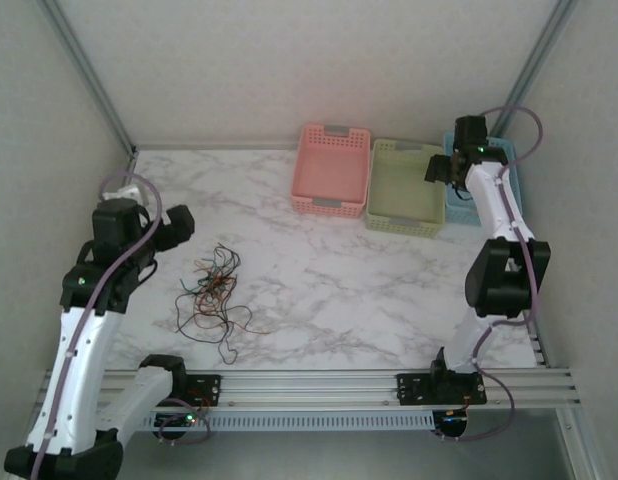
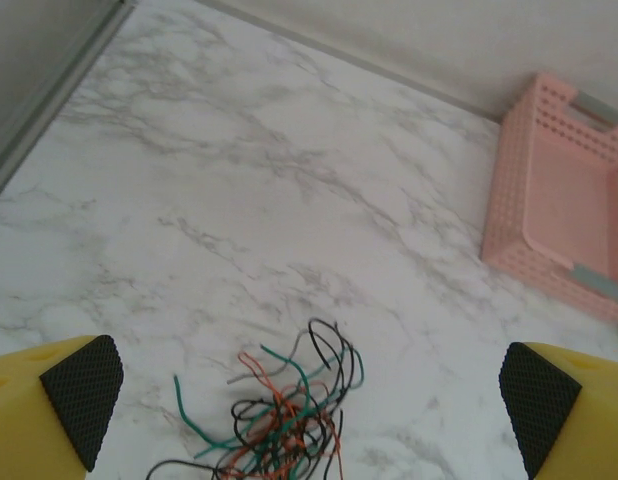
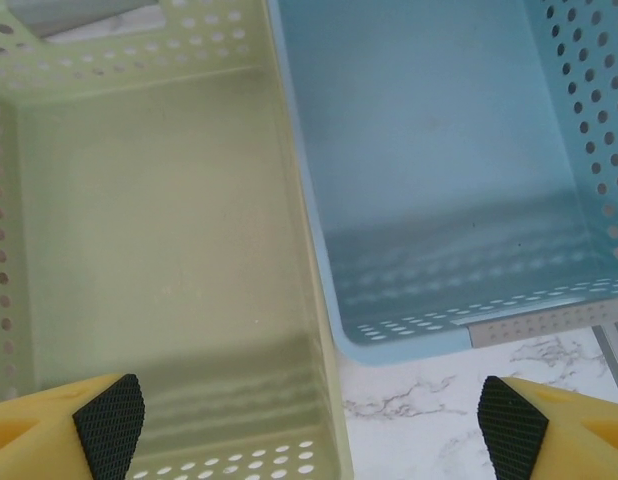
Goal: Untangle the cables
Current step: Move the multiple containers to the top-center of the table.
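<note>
My left gripper (image 2: 309,405) hung spread wide, empty, the cables (image 2: 284,425) knotted at six o'clock, close by. No strand lay free yet, so I judged the first pick was next: drop and pinch one loose end. My right gripper (image 3: 309,415), spread too, hovered over the green basket (image 3: 139,250) and blue basket (image 3: 439,150). Marble-look table (image 1: 339,270), pale walls (image 1: 289,70) around.

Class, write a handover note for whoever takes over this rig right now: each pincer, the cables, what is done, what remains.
Left pincer: open, empty, hovering just short of the cables.
Right pincer: open, empty, above the adjoining walls of the green basket and blue basket.
Cables: one tangled heap on the table, left of centre.
Done: nothing visibly separated.
Left: pull each cable free of the heap.
</note>
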`<state>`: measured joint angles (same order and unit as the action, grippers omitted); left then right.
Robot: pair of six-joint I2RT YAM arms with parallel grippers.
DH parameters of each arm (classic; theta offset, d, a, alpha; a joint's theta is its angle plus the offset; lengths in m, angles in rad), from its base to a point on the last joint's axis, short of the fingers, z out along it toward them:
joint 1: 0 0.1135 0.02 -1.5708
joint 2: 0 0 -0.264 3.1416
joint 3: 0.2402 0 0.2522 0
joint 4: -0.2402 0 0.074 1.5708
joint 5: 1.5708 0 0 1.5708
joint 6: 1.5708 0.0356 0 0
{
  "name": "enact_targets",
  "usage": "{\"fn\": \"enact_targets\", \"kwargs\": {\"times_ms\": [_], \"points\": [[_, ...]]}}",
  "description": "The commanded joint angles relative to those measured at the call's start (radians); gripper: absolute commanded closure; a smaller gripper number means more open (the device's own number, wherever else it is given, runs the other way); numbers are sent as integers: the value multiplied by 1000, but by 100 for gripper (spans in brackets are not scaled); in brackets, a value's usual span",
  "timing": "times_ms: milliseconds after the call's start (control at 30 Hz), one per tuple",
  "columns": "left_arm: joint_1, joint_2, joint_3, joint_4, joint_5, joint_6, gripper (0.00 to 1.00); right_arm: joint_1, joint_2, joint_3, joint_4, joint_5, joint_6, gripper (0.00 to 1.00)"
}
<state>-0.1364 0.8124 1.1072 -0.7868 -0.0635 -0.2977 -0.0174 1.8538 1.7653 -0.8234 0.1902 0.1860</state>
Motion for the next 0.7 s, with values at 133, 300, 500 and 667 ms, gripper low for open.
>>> {"fn": "enact_targets", "kwargs": {"times_ms": [133,300,500,667], "points": [[-17,-139,-141,-63,16,26,0,-22,204,286,-218,25,-42,14],[-19,-167,-161,-50,0,22,0,-24,324,417,-265,12,-46,22],[-19,-176,-169,-47,3,20,0,-27,466,565,-342,8,-65,30],[-19,-179,-171,-46,-2,19,0,-35,514,586,-347,1,-71,35]]}}
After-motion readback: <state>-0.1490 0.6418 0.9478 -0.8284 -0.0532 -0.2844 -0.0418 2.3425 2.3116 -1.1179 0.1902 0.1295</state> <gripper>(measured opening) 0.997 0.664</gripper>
